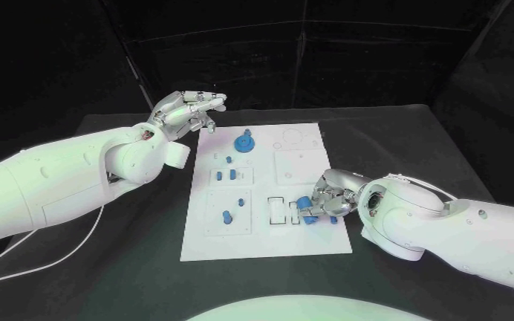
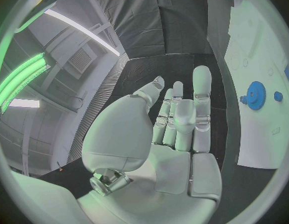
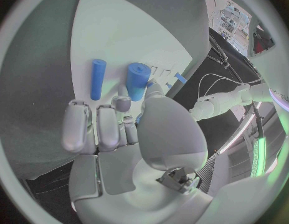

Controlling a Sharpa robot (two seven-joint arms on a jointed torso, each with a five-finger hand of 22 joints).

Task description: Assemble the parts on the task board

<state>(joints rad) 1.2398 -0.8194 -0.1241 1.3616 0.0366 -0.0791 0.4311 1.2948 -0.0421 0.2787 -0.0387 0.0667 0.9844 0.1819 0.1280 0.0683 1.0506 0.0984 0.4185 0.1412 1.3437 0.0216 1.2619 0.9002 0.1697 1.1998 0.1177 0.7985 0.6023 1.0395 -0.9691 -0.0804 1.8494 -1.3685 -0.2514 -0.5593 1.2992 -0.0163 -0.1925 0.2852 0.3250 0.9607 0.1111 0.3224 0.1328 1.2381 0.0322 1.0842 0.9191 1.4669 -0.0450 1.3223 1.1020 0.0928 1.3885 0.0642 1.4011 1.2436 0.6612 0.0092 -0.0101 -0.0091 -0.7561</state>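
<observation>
The left hand [image 1: 191,113] hovers above the table [image 1: 118,131] just off the far left corner of the task board [image 1: 268,243]. It holds nothing; in the left wrist view one finger bends in towards the palm and the others stretch out loose, close together, with the thumb set a little apart.

The white board lies in the middle of the black table, its long side running away from the robot. On its left half, a blue gear-shaped part [image 1: 245,141] stands near the far end. Nearer, several small blue parts [image 1: 224,174] lie in a cluster, and two more [image 1: 229,215] lie closer to the robot.

On the board's right half, near its near end, the right hand [image 1: 327,196] rests low over the board. Its fingers curl around blue parts [image 1: 308,211]. In the right wrist view, the thumb and a fingertip [image 3: 121,103] meet at the end of a thick blue cylinder [image 3: 138,80]. A thinner blue cylinder [image 3: 97,78] lies beside it on the board, apart from the fingers.
</observation>
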